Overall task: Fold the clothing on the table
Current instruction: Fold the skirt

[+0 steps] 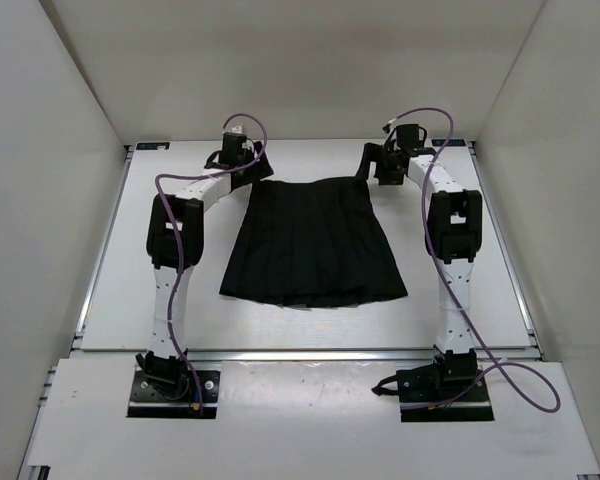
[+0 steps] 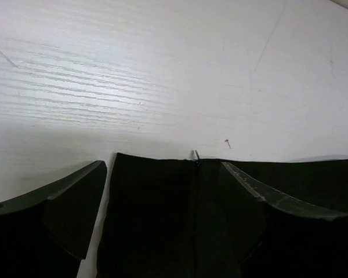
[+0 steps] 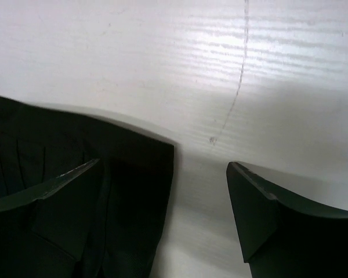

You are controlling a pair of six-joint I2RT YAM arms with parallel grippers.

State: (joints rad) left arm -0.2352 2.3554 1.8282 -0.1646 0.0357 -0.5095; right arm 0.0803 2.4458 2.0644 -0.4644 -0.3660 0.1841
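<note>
The clothing (image 1: 315,245), a black pleated skirt, lies flat on the white table (image 1: 130,280), its narrow waist edge at the far side. My left gripper (image 1: 242,160) hangs over the waist's far left corner. In the left wrist view this gripper (image 2: 163,168) is open, and the clothing (image 2: 162,220) with a small zip pull (image 2: 196,155) lies between its fingers (image 2: 64,200). My right gripper (image 1: 382,165) is at the far right corner. In the right wrist view it (image 3: 163,164) is open astride the clothing's corner (image 3: 133,179), the right finger (image 3: 267,214) over bare table.
White walls (image 1: 40,150) enclose the table on the left, right and back. A thin metal rim (image 1: 100,250) runs along the table's sides. Purple cables (image 1: 175,260) loop along both arms. The arm bases (image 1: 175,385) sit at the near edge.
</note>
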